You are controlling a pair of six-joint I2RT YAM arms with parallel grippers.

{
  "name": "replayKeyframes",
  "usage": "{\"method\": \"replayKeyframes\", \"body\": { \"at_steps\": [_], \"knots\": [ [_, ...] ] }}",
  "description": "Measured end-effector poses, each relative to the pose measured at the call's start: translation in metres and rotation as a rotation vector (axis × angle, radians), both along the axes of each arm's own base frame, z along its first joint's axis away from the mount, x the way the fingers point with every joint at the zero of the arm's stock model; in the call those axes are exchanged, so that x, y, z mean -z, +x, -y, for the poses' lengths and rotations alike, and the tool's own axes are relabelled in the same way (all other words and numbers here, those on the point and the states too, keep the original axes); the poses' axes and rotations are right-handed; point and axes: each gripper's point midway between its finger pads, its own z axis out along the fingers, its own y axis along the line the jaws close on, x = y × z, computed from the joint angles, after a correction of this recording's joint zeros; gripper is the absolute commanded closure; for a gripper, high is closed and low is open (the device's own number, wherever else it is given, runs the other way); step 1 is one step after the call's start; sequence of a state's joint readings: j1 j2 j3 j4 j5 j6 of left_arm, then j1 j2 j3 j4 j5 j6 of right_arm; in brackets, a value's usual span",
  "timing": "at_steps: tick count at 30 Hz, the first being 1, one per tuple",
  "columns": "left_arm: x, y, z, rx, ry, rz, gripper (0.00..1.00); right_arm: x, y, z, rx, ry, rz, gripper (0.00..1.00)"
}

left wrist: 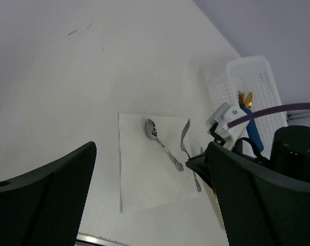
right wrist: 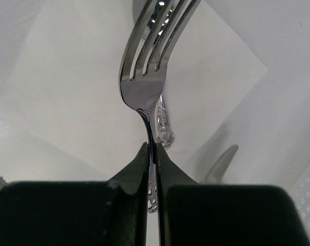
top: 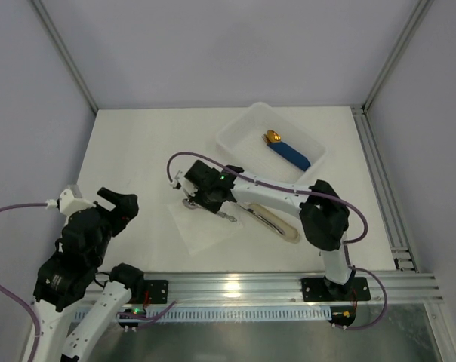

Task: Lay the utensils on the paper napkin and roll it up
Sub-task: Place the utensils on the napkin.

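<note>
The white paper napkin (top: 207, 230) lies flat on the table in front of the arms. A silver spoon (left wrist: 162, 144) rests on it, bowl pointing left. My right gripper (right wrist: 153, 154) is shut on the neck of a silver fork (right wrist: 144, 77), holding it low over the napkin (right wrist: 83, 97) beside the spoon's handle (right wrist: 163, 125). In the left wrist view the fork (left wrist: 185, 137) slants over the napkin's right edge (left wrist: 150, 174). My left gripper (top: 115, 205) hangs open to the left of the napkin, holding nothing. A silver knife lies right of the napkin.
A white plastic tray (top: 239, 128) stands at the back, holding a blue-handled, gold-tipped piece (top: 287, 151). A beige oblong sleeve (top: 279, 223) lies right of the napkin, under the right arm. Walls close in the table, with an aluminium rail along the near edge.
</note>
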State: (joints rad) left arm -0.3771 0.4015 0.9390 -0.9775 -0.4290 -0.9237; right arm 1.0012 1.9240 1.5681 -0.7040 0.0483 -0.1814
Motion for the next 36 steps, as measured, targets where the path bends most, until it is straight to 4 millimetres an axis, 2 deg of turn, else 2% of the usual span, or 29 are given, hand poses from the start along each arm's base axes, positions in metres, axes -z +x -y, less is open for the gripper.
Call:
{"method": "replayKeyframes", "body": {
  "at_steps": [6, 11, 17, 26, 36],
  "knots": [
    [-0.008, -0.01, -0.009, -0.026, -0.014, 0.044, 0.11, 0.023, -0.01, -0.045, -0.08, -0.03, -0.028, 0.96],
    [-0.012, -0.016, -0.014, -0.042, -0.014, 0.062, 0.1, 0.031, -0.019, -0.063, -0.126, -0.042, -0.036, 0.96],
    [-0.011, -0.018, -0.016, -0.048, -0.01, 0.056, 0.1, 0.036, -0.028, -0.065, -0.151, -0.07, -0.045, 0.96],
    [-0.008, -0.022, -0.018, -0.049, -0.007, 0.051, 0.1, 0.06, -0.02, -0.062, -0.152, -0.138, -0.024, 0.96],
    [-0.013, -0.024, -0.018, -0.049, -0.012, 0.063, 0.1, 0.06, -0.015, -0.06, -0.157, -0.158, 0.002, 0.96]
  ]
}}
